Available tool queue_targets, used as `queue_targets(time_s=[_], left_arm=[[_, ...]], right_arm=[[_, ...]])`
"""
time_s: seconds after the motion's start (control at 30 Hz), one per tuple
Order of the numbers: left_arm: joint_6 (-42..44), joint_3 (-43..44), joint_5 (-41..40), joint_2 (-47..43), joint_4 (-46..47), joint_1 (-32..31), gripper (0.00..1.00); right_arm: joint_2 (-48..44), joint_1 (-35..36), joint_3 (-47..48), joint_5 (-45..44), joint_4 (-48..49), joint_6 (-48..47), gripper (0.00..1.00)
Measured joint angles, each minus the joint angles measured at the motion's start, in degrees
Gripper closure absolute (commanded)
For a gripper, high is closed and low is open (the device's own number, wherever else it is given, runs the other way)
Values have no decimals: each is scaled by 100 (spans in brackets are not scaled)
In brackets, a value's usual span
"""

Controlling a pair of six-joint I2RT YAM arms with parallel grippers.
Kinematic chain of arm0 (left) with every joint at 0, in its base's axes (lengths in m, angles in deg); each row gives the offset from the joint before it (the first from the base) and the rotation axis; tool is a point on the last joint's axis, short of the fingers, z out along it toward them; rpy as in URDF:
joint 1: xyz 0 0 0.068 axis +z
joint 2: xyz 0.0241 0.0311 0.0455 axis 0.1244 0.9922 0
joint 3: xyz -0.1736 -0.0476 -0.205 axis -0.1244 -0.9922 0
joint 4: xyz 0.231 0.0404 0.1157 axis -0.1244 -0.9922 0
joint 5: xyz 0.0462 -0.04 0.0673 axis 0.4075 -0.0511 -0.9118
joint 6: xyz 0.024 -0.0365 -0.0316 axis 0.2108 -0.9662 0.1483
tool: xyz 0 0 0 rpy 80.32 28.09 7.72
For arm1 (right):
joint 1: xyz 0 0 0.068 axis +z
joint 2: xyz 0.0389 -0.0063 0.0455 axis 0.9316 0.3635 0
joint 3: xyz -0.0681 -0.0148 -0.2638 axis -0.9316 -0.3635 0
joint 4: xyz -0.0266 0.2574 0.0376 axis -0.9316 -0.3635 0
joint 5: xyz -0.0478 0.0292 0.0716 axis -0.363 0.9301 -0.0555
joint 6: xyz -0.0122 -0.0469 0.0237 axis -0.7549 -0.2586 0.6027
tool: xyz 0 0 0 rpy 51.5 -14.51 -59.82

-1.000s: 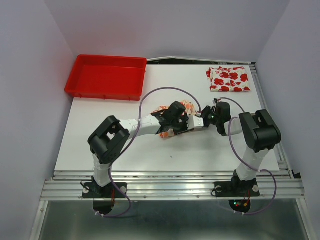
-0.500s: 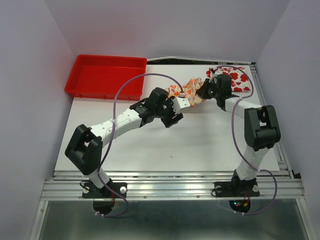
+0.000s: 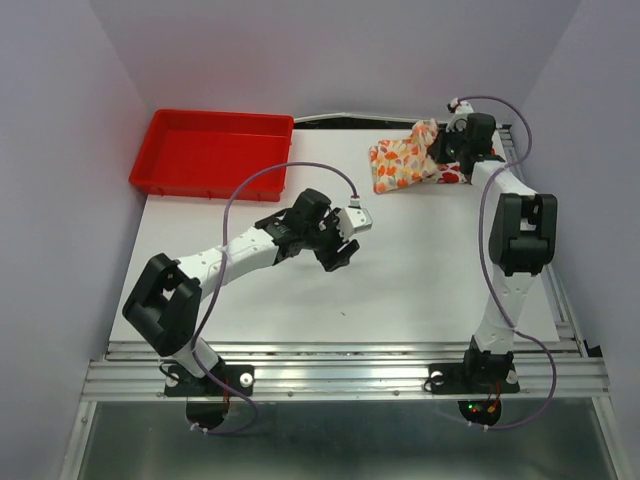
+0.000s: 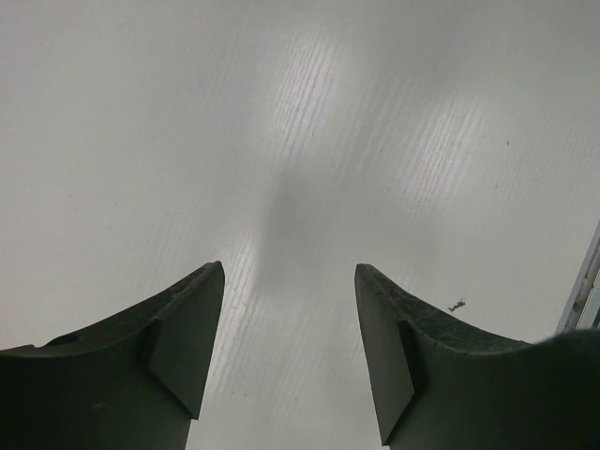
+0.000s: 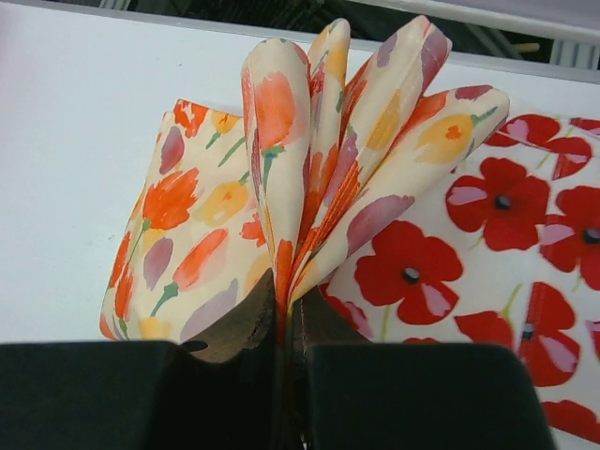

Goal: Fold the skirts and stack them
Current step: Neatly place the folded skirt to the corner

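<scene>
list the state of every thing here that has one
cream skirt, folded, edge pinched, overlapping the red-flower skirt
red-flower skirt, folded flat, partly under the cream skirt
left gripper, open, holding nothing
right gripper, shut on cream skirt
red tray, upright, no skirt in it

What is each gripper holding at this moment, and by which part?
The right gripper pinches the folded cream cloth skirt with orange flowers by the bunched edge of its layers. The left gripper is open and holds nothing.
</scene>
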Motion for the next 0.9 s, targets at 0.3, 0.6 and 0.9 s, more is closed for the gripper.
queue_targets(time_s=[0.3, 0.6, 0.9], left_arm=[[-20, -63, 61, -131, -7, 0, 31], [-20, -63, 79, -131, -9, 0, 32], [-28, -63, 83, -120, -11, 0, 32]], right_arm=[[409, -431, 1080, 448, -317, -385, 99], [623, -634, 1821, 866, -767, -566, 99], [990, -1191, 2564, 1401, -1154, -330, 99]])
